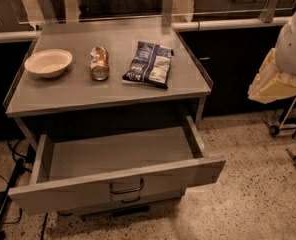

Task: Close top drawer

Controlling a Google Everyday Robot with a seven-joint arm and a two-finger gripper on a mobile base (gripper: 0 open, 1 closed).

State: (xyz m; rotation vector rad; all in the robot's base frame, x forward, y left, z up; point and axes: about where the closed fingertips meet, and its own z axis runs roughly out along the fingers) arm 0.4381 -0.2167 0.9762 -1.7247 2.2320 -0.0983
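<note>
The top drawer (pixel 113 159) is a wide grey metal drawer. It stands pulled far out from under the grey cabinet top (pixel 73 96). Its shallow tray shows nothing inside. Its flat front panel (pixel 63 191) faces me and carries a small dark loop handle (pixel 126 188) at the centre. My gripper is in view. Only my arm's white shell (pixel 294 41) and my gripper's cream fingers (pixel 274 83) show at the right edge, apart from the drawer and above floor level.
On the cabinet top lie a cream bowl (pixel 48 62), a crushed can (pixel 99 64) and a dark snack bag (pixel 149 64). A lower drawer handle (pixel 130 200) peeks out under the open front. Caster wheels (pixel 274 130) stand at the right, cables (pixel 8 154) at the left.
</note>
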